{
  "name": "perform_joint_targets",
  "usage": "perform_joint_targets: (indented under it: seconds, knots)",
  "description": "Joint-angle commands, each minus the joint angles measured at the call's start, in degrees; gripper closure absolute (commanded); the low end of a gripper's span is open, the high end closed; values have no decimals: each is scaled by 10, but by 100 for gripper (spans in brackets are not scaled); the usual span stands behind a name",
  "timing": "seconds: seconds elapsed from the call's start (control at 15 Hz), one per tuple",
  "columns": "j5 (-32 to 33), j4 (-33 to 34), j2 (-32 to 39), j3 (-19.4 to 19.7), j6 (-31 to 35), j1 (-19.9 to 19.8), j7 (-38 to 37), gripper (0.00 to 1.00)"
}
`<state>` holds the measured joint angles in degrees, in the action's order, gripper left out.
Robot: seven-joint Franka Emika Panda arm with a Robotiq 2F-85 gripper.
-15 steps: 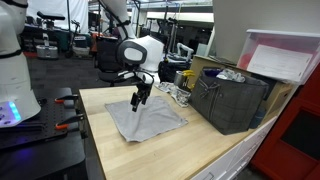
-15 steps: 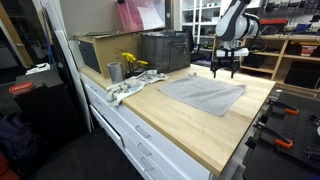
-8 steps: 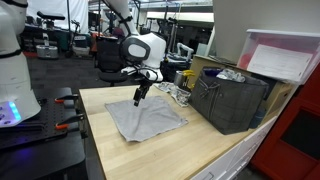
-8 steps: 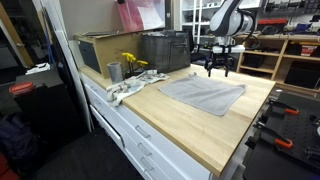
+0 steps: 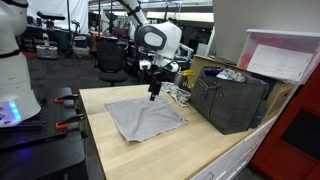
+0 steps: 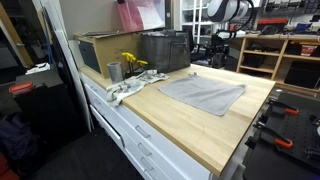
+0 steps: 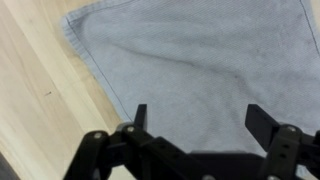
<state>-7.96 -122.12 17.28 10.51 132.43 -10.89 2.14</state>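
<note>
A grey cloth (image 5: pixel 145 117) lies spread flat on the wooden counter (image 5: pixel 200 140); it also shows in the other exterior view (image 6: pixel 205 94) and fills the wrist view (image 7: pixel 200 70). My gripper (image 5: pixel 153 94) hangs in the air above the cloth's far edge, open and empty, with nothing between its fingers (image 7: pixel 200 118). In an exterior view the gripper (image 6: pixel 222 52) is raised well above the counter's far end.
A dark grey crate (image 5: pixel 228 100) stands on the counter by the wall, also seen beside a cardboard box (image 6: pixel 100 52). A metal cup (image 6: pixel 114 72), yellow-handled tools (image 6: pixel 133 63) and a crumpled white rag (image 6: pixel 130 86) sit near the counter's front edge.
My gripper has risen from just above the cloth and moved toward its far edge, away from its corner. The cloth lies flat as before.
</note>
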Motion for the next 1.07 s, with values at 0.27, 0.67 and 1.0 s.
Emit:
perform_joint_targets:
  seconds: [0.27, 0.67, 1.0]
  knots:
    - [10, 129, -12, -14, -236, -31, 147, 0]
    - [11, 135, -8, -13, -245, -27, 132, 0]
    - [-13, 105, -52, -22, -176, -23, 139, 0]
